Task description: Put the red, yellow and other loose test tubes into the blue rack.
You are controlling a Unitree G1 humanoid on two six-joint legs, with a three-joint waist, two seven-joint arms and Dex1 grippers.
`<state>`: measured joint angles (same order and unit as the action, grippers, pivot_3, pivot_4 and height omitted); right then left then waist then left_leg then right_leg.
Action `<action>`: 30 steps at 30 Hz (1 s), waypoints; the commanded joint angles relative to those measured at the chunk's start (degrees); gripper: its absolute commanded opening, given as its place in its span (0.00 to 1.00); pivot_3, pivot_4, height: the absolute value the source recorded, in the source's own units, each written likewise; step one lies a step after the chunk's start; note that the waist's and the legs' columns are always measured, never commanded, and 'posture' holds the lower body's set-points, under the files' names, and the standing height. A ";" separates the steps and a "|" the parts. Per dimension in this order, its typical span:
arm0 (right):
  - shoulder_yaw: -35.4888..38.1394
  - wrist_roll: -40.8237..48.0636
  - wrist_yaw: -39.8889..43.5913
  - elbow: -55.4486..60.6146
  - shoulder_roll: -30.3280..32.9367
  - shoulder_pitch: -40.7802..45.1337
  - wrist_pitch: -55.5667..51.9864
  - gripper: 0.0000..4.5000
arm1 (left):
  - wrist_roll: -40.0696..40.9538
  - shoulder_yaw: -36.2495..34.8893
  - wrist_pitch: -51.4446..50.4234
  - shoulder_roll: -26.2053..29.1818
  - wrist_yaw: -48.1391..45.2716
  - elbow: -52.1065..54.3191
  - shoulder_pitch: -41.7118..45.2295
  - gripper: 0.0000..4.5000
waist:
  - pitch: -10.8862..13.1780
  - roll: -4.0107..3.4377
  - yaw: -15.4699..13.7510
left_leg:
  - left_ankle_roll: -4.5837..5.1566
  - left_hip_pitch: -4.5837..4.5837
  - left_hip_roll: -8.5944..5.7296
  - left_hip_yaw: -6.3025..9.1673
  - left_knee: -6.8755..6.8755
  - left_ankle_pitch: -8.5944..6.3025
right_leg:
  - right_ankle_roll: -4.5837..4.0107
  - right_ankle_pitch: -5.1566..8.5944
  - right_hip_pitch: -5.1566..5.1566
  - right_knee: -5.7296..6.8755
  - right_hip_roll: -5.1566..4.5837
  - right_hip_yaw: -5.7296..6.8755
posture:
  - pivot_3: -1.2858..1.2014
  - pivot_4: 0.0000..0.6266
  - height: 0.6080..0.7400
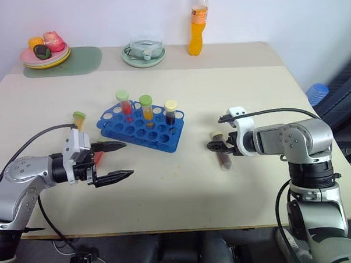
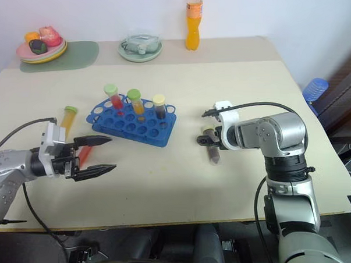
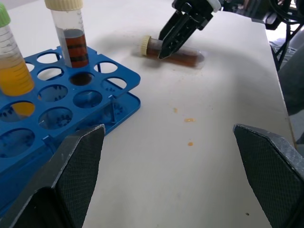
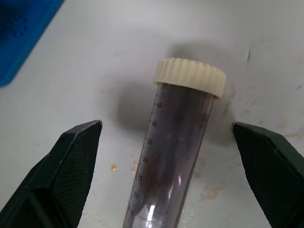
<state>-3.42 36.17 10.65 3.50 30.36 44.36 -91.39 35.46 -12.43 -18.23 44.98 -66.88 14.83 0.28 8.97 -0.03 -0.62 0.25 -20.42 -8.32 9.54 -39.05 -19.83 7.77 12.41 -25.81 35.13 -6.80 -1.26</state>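
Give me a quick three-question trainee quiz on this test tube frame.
1. True or false: the right hand is shut on the brown tube.
2. How many tubes stand in the blue rack? A two, B three, C five.
3. Fill in: the orange bottle stands at the table's ___ edge.

Key: 1 false, its fingers are open on either side of the lying tube. 2 B. 3 far.
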 commanded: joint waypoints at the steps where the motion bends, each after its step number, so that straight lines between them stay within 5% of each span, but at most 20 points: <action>1: -4.57 -3.13 1.37 2.37 1.82 -1.68 3.26 0.88 | 0.18 -1.16 0.57 0.23 0.44 1.93 -0.34 1.00 | -0.02 0.03 0.03 | 0.00 0.01 0.00 0.00 0.00 0.00 | 0.00 0.00 0.01 0.00 0.00 0.00 | 0.52 0.24 1.00; 8: -10.61 -7.71 6.10 4.28 5.51 -3.86 9.90 0.18 | 0.19 -1.30 0.95 0.02 1.08 1.75 -0.76 1.00 | -0.03 0.05 0.09 | 0.00 0.04 0.00 -0.01 0.00 0.00 | 0.00 0.00 0.04 -0.01 0.01 0.00 | 0.52 0.24 1.00; 15: -12.39 -12.27 13.39 7.45 8.53 -6.47 24.75 0.18 | 0.85 -2.48 1.27 -2.47 4.16 0.71 -0.07 1.00 | -0.06 0.10 0.24 | 0.00 0.09 0.01 -0.01 -0.01 0.00 | 0.00 0.00 0.09 -0.02 0.01 0.00 | 0.52 0.24 1.00; 23: -5.52 -9.54 29.20 14.84 7.15 -13.77 48.07 0.18 | 0.58 -5.23 3.70 -6.11 7.32 -3.96 1.16 1.00 | -0.03 0.04 1.51 | -0.05 0.10 0.10 -0.09 0.09 0.02 | -0.04 -0.04 -0.06 0.03 0.06 -0.01 | 0.52 0.24 1.00; 30: -3.97 -9.35 32.57 14.84 -3.17 -16.75 66.92 0.18 | 0.66 -7.42 6.65 -8.52 8.66 -9.87 2.60 1.00 | -0.03 0.08 0.91 | -0.05 0.02 0.04 -0.05 0.03 0.01 | -0.04 -0.04 -0.05 -0.01 0.02 0.07 | 0.52 0.24 1.00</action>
<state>-9.54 25.68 43.16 17.07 29.18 27.11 -29.17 35.58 -18.01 -13.15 36.81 -58.52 4.86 2.32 8.94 0.05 0.29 0.21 -20.40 -8.27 9.48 -39.02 -19.82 7.73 12.37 -25.87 35.13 -6.78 -1.20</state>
